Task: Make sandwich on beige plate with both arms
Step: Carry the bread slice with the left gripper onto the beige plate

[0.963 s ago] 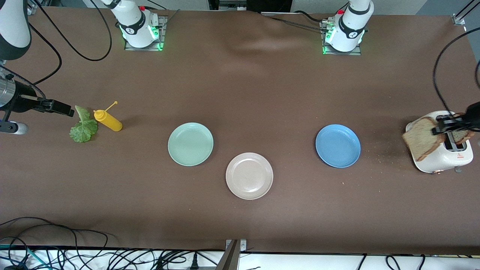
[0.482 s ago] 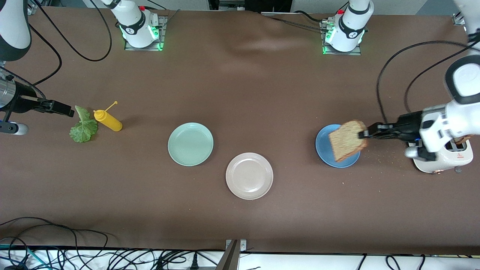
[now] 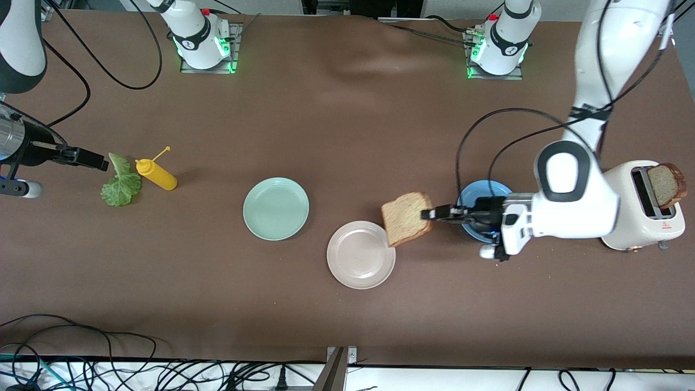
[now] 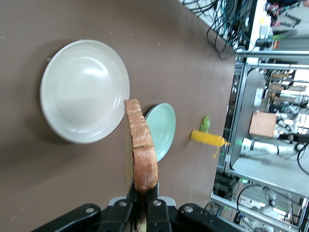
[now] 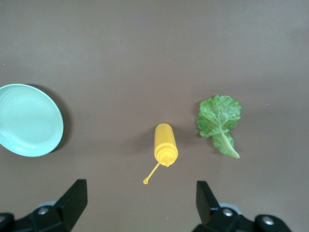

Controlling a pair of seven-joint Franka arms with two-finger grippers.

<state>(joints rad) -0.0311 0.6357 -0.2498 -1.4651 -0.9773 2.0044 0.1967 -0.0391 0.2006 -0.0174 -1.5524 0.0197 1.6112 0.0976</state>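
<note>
Front view, centre-right of frame: left gripper (image 3: 433,213) is clamped on one edge of a slice of bread (image 3: 406,218), holding it in the air. The slice hangs tilted over the edge of the beige plate (image 3: 360,271) on the side toward the left arm's end of the table. In the left wrist view the slice (image 4: 142,152) shows edge-on, pinched between the two fingers (image 4: 130,199) at the bottom of the frame; the beige plate (image 4: 53,111) sits at upper left of that frame, bare.

Blue plate (image 3: 484,188) lies right of centre, mostly covered by the left arm's wrist. Mint-green plate (image 3: 276,208) lies just left of centre, near the beige plate but not touching it.

Right edge of front frame: white toaster (image 3: 624,187) with a second slice of bread (image 3: 667,184) standing up out of its slot.

Left edge of front frame: right gripper (image 3: 92,161) waits with its fingers spread wide and nothing between them, beside the lettuce leaf (image 3: 120,183). Leaf lies flat on the table; yellow squeeze bottle (image 3: 156,173) stands upright just beside it. Right wrist view shows both, leaf (image 5: 219,121) and bottle (image 5: 165,144), apart from each other.
</note>
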